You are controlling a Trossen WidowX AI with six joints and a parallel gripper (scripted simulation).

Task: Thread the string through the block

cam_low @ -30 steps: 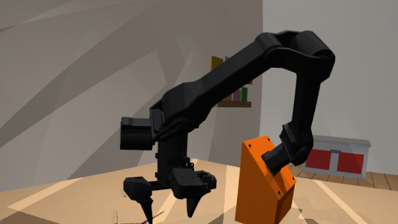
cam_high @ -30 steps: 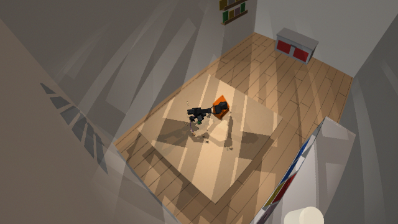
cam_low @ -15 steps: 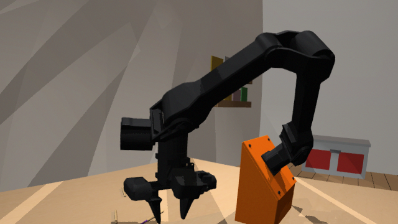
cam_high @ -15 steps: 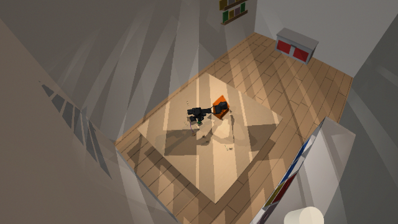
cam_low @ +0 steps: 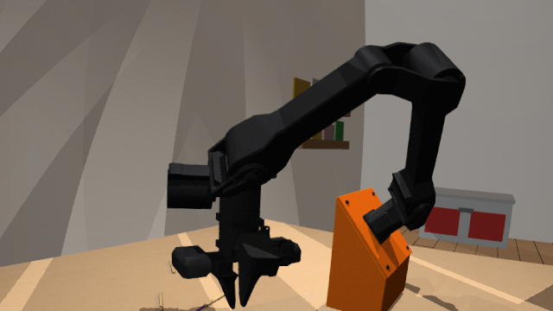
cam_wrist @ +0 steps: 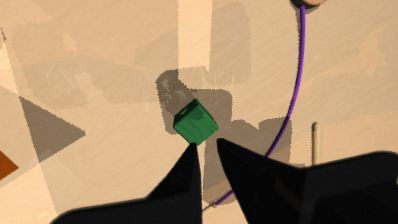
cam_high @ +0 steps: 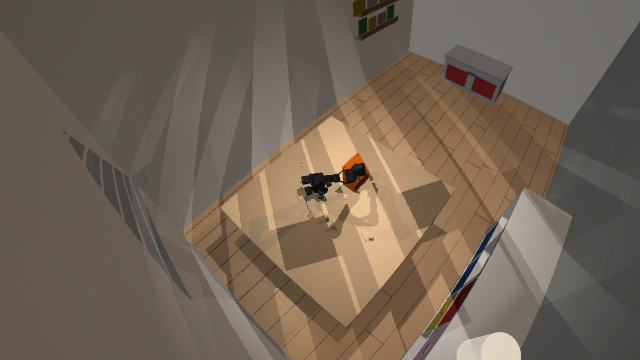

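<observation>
The green block point(cam_wrist: 196, 124) point(cam_high: 320, 197) sits on the table, just beyond the fingertips in the wrist view; a hole shows faintly in its upper left face. The round wooden button point(cam_wrist: 309, 2) point(cam_high: 311, 216) has the purple string point(cam_wrist: 299, 70) point(cam_high: 307, 204) on it. The string curves down to the wooden stick point(cam_wrist: 207, 208) point(cam_low: 215, 298), which shows in the gap between the fingers and passes behind the left finger. My gripper point(cam_wrist: 206, 146) point(cam_low: 238, 306) points down with a narrow gap between its fingers. No grip on the stick shows. Most of the stick is hidden.
A loose stick point(cam_wrist: 315, 142) lies right of the string in the wrist view. Another stick point(cam_low: 161, 301) stands out left in the exterior view. Small objects point(cam_high: 371, 239) point(cam_high: 327, 219) lie farther off. The orange base point(cam_low: 354, 259) point(cam_high: 356, 185) carries the arm.
</observation>
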